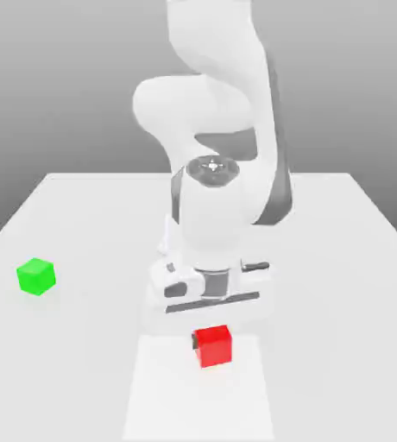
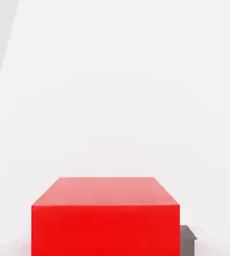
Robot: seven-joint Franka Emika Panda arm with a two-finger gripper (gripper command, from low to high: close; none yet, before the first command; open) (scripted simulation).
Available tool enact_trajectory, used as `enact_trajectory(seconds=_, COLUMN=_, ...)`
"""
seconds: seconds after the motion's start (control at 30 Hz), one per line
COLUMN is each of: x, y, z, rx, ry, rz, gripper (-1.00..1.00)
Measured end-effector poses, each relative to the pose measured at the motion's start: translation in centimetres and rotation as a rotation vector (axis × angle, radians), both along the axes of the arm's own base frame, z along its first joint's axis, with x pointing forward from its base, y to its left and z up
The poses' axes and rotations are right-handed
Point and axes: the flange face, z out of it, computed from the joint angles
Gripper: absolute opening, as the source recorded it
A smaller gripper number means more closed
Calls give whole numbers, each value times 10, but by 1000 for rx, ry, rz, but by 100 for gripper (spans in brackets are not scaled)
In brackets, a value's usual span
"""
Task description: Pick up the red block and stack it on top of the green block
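Grasp step. My gripper (image 1: 212, 332) is down at the red block (image 1: 212, 345), fingers together on it, clamped on the cube's sides as far as I can judge; the hand body hides the fingertips in the exterior view, and in the hand view the red block (image 2: 105, 217) sits right up close with a dark pad (image 2: 188, 239) just beside its edge. The block looks to be resting on the table (image 1: 340, 285), not lifted yet.

The green block (image 1: 35, 276) sits well apart, toward the exterior view's left and a bit farther back on the table, standing alone with nothing touching it.

Next move, my judgement: lift straight up so the red cube clears the surface, carry it across toward the green one, line it up square over the green top face, lower, then let go. It needs a firm hold during the carry and good centring, as both cubes are about the same size, so little margin for overhang.

Surface: flat white tabletop, matte, with a slightly brighter rectangular patch (image 1: 150, 397) under and in front of the red block. Room: plain grey backdrop, no walls or fittings to tell. The white arm (image 1: 215, 129) rises behind the hand.
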Motion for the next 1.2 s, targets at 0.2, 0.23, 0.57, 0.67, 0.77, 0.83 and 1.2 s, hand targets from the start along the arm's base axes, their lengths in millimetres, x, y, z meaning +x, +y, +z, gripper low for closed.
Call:
enact_trajectory(seconds=0.2, x=-2, y=-51, z=38, rx=-4, ry=-3, rz=-216, gripper=-100)
enact_trajectory(seconds=0.23, x=-4, y=-70, z=41, rx=-6, ry=-4, rz=-298, gripper=-100)
enact_trajectory(seconds=0.57, x=-84, y=-250, z=62, rx=-11, ry=-10, rz=-1165, gripper=-100)
enact_trajectory(seconds=0.67, x=-127, y=-292, z=66, rx=-8, ry=-9, rz=-1426, gripper=-100)
enact_trajectory(seconds=0.77, x=-176, y=-325, z=69, rx=-3, ry=-5, rz=-1687, gripper=-100)
enact_trajectory(seconds=0.83, x=-203, y=-342, z=64, rx=4, ry=-4, rz=-1824, gripper=-100)
enact_trajectory(seconds=1.2, x=-213, y=-346, z=5, rx=2, ry=-2, rz=-1874, gripper=100)
